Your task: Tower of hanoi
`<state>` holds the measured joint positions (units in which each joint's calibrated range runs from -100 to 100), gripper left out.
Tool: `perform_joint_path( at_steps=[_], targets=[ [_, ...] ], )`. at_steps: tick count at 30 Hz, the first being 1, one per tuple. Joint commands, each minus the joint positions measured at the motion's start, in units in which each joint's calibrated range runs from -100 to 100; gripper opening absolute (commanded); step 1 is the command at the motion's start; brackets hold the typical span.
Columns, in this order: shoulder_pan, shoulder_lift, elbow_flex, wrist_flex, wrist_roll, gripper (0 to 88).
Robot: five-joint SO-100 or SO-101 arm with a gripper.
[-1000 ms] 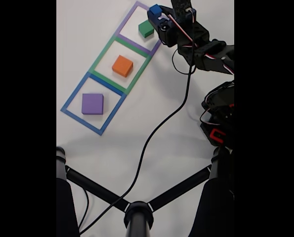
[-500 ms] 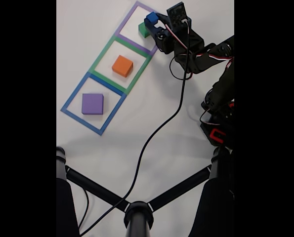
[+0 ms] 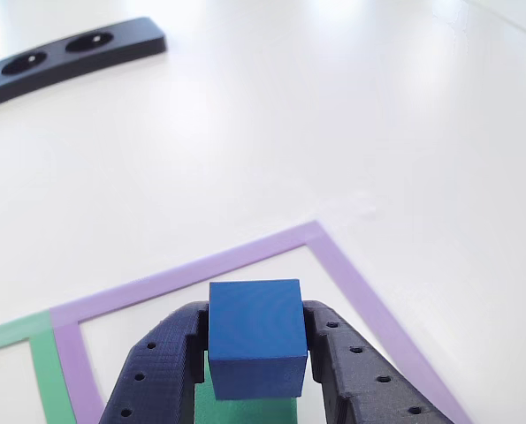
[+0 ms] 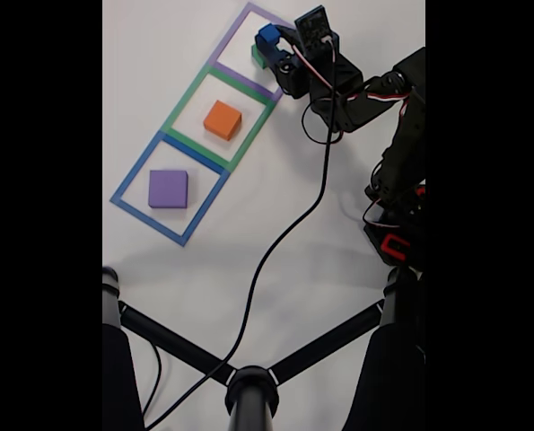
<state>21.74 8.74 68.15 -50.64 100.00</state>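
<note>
End effector (image 3: 255, 353) is clamping the blue cube (image 3: 256, 336) btwn both fingers (image 3: 161, 371), closed only to cube width. It's holding the cube over the green cube (image 3: 245, 412), inside the purple outline (image 3: 351, 274); can't tell if they're touching. In the fixed view the orange cube (image 4: 223, 119) is sitting in the green outline (image 4: 184, 99) and the purple cube (image 4: 168, 189) in the blue outline (image 4: 139, 171) on the white tabletop (image 4: 249, 233).
</note>
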Motion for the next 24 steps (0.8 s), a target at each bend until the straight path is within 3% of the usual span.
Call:
perform_joint_path(
  at_steps=[1, 13, 24],
  targets=[
    [-0.3, 0.3, -2.5, -1.6, 0.0, 4.1],
    [0.1, 3.4, -4.3, -2.6, 0.0, 4.6],
    [0.3, 4.6, -4.3, -3.5, 0.0, 13.0]
  ],
)
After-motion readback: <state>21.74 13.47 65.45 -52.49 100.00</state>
